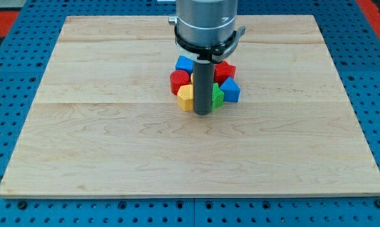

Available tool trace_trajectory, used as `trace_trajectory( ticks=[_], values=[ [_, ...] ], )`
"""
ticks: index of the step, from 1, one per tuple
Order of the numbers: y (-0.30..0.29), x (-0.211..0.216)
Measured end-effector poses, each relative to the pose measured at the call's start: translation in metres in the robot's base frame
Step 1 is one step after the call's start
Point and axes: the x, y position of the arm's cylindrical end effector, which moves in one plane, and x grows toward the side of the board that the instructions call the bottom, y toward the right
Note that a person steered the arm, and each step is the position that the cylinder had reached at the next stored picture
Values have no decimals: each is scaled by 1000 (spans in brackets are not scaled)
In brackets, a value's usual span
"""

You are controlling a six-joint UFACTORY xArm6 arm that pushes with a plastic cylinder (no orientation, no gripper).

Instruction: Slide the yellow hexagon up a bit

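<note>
The yellow hexagon lies near the middle of the wooden board, at the lower left of a tight cluster of blocks. My tip sits just to the hexagon's right and slightly below it, touching or nearly touching its side. The rod hides part of the cluster. A red cylinder sits just above the hexagon. A green block shows to the right of the rod.
A blue cube lies at the cluster's top left, a red block at its top right and a blue block at its right. The arm's grey body hangs over the board's top middle. Blue pegboard surrounds the board.
</note>
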Motion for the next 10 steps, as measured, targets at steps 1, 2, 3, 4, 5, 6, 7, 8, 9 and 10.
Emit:
trace_trajectory(
  ticks=[1,2,3,4,5,6,7,8,9,10],
  values=[
    [-6,0],
    [-14,6],
    [-23,20],
    [-35,26],
    [-43,13],
    [-45,5],
    [-45,5],
    [-37,5],
    [-35,5],
    [-31,15]
  ],
)
